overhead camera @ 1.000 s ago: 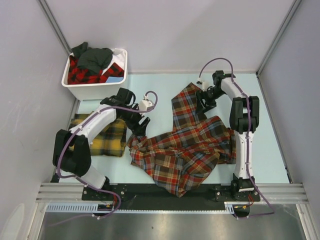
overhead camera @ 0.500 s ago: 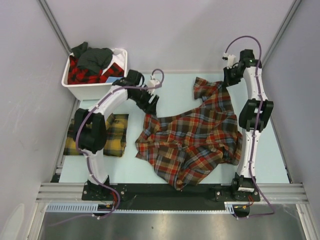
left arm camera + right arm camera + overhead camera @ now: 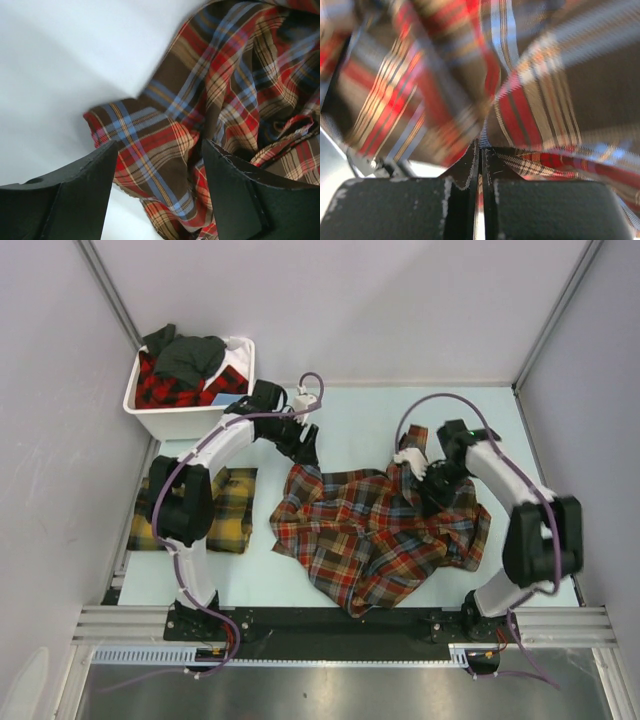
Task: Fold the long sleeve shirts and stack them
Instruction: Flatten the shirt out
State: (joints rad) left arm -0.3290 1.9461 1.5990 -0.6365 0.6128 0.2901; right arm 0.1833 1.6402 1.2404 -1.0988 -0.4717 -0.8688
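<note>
A red-brown plaid long sleeve shirt (image 3: 370,540) with blue lines lies crumpled across the middle of the table. My left gripper (image 3: 306,456) hovers at its far left corner. In the left wrist view the shirt's (image 3: 225,75) corner lies under and between the wide-open jaws of the left gripper (image 3: 159,150). My right gripper (image 3: 436,488) sits over the shirt's right part. It (image 3: 481,145) is shut on a thin fold of the shirt (image 3: 535,100). A folded yellow-and-dark-green shirt (image 3: 228,508) lies at the left, partly under the left arm.
A white bin (image 3: 180,418) at the back left holds red-black plaid (image 3: 160,388) and dark grey (image 3: 190,355) shirts. Grey walls close in the table on three sides. The metal rail (image 3: 340,625) with both arm bases runs along the near edge.
The right gripper closed on the shirt's fabric, lifted it to the far right corner, then swung back over the shirt's right part. The left gripper moved to the shirt's far left corner.
</note>
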